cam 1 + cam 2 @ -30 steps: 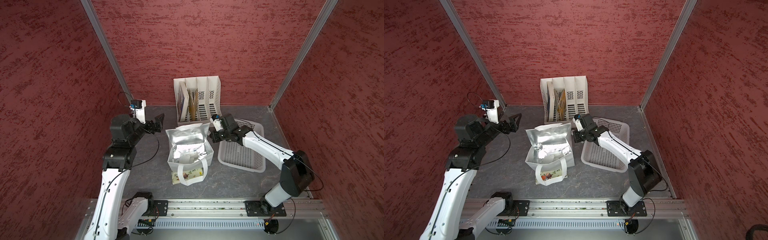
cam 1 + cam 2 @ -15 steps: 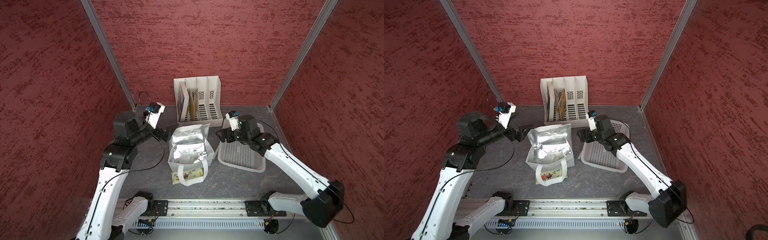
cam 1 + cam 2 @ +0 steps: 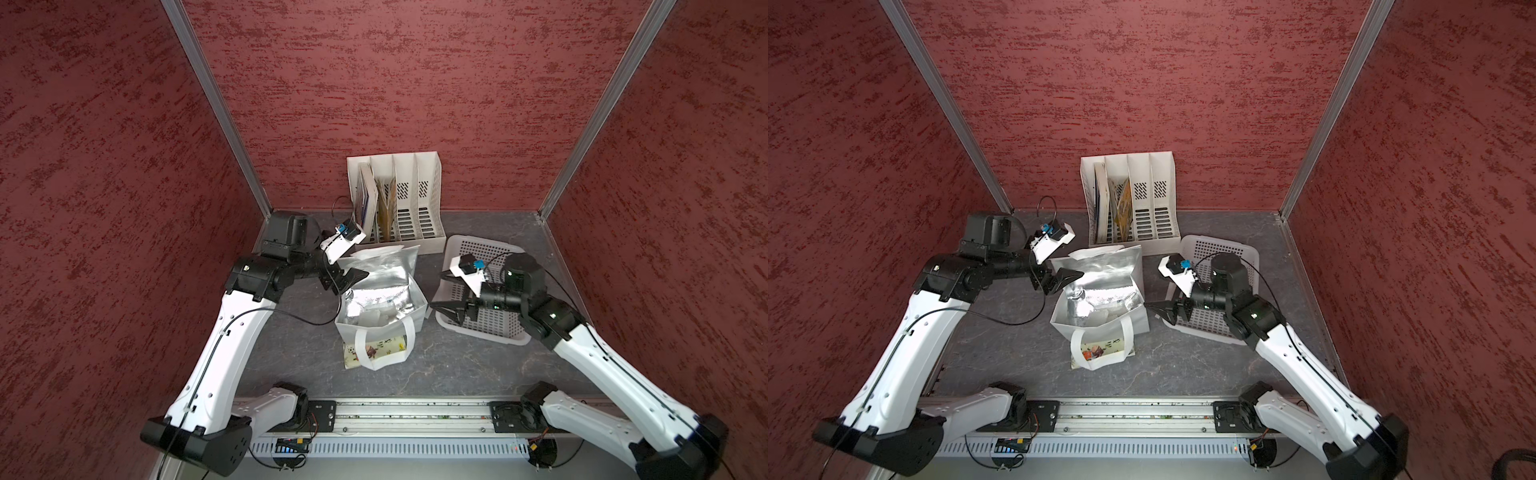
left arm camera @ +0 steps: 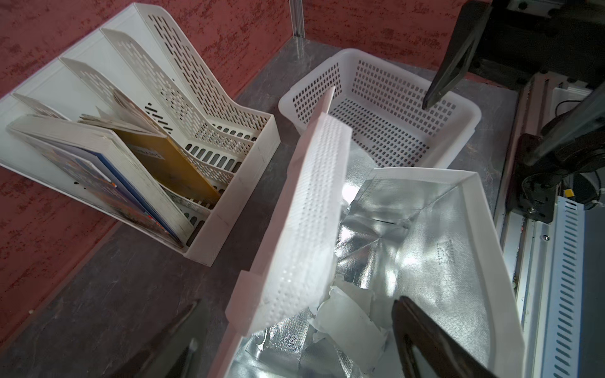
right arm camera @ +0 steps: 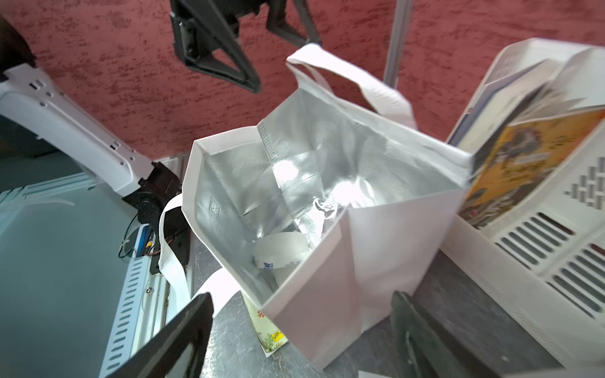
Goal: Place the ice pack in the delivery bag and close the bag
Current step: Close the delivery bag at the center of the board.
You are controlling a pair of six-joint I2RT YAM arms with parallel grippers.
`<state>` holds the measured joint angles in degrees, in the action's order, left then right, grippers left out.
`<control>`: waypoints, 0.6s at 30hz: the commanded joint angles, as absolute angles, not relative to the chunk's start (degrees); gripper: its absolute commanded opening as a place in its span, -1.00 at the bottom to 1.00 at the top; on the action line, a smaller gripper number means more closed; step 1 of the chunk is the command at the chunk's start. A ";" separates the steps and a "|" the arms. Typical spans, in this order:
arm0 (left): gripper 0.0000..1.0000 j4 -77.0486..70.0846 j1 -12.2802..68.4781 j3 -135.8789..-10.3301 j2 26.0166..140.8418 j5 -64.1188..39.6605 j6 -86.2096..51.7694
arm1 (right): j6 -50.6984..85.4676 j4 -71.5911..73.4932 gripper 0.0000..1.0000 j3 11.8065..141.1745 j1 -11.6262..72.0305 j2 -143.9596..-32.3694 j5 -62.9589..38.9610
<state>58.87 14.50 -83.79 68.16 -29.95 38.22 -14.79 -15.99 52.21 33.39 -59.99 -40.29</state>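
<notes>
Beneath bag (image 3: 384, 330): grey (stone?) tabletop (image 3: 457, 361), red walls (image 3: 395, 83)

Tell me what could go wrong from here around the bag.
The open left fingers hang at the rim of the delivery bag. Drawing back, they might snag the soft wall and tip it, spilling the ice pack inside. The open right fingers hang close beside the bag at the edge of the basket; a sideways swing could knock either.
</notes>
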 commanded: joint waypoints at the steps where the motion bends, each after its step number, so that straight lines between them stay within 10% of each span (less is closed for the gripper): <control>1: 0.63 61.09 14.85 -85.93 72.13 -24.68 41.47 | -21.00 -16.77 0.70 54.62 35.82 -64.29 -42.21; 9: -0.10 59.33 14.12 -86.64 76.84 -20.63 40.60 | -24.23 -15.99 0.22 55.35 36.03 -69.55 -41.50; 14: -0.95 62.93 13.22 -88.31 78.24 -27.02 41.30 | -18.19 -8.29 -0.61 53.97 35.94 -70.03 -39.66; 18: -1.00 64.93 11.96 -86.71 76.19 -33.77 41.90 | -10.77 -2.50 -1.00 54.81 35.93 -73.36 -37.70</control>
<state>62.15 12.73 -86.83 78.08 -27.11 41.04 -16.64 -9.43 53.60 35.83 -71.22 -39.55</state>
